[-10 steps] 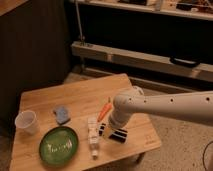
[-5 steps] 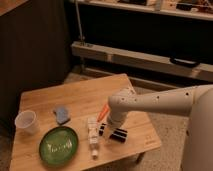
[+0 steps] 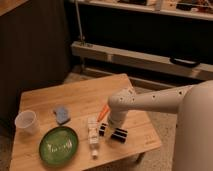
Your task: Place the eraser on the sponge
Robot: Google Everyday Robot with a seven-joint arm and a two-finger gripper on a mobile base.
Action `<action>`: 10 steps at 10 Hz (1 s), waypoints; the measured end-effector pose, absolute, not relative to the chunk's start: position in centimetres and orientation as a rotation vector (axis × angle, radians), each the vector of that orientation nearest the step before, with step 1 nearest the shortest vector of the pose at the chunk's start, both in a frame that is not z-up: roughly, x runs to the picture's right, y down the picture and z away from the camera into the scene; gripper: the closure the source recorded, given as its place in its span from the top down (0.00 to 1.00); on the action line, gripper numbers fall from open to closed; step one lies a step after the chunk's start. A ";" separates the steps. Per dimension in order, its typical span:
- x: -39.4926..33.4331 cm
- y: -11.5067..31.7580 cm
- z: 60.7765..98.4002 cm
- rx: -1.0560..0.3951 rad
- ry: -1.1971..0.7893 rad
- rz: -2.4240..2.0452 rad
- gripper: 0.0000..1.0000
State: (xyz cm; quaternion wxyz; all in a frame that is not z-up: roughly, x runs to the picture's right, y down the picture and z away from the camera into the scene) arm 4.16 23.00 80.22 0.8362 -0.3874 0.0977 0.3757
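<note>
The black eraser (image 3: 114, 133) lies flat on the wooden table (image 3: 55, 97) near its front right edge, its pale stripes showing. My gripper (image 3: 113, 126) comes down from the white arm (image 3: 155, 100) right over the eraser's middle and hides part of it. The light-blue sponge (image 3: 62, 114) rests on the table to the left, well apart from the eraser and the gripper.
A clear plastic bottle (image 3: 93, 135) lies just left of the eraser. An orange stick (image 3: 103, 112) pokes out beside the arm. A green plate (image 3: 59, 145) sits front left and a translucent cup (image 3: 27, 121) at the left edge. Dark shelving stands behind.
The arm has drawn in and lowered toward the eraser. The eraser, sponge and other objects stay where they were.
</note>
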 end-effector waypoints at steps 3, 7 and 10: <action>3.8 23.6 80.7 -0.858 0.209 0.802 0.38; 3.3 24.1 80.9 -0.893 0.210 0.792 0.01; 3.3 23.8 80.8 -0.892 0.210 0.797 0.00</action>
